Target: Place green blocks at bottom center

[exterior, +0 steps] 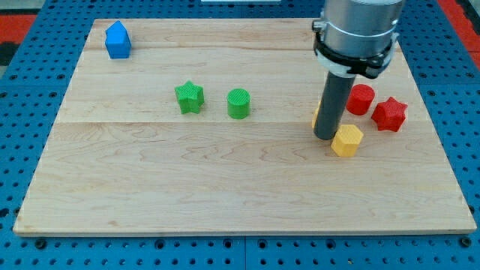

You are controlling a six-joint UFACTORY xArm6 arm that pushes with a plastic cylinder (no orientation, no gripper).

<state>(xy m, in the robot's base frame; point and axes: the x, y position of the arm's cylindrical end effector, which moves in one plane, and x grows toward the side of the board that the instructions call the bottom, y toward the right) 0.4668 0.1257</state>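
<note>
Pale wooden board [225, 172] lies on blue pegboard. Green star block [190, 97] and green cylinder block [238, 103] sit near its middle, well apart from my tip [325, 137], which holds nothing, touching the yellow hexagonal block [347, 140] by the right edge.

Bright, even light falls from overhead on the pale wooden desk [247, 187], with no glare. Shadows under the blocks are short and soft. Everything looks sharp edge to edge.
</note>
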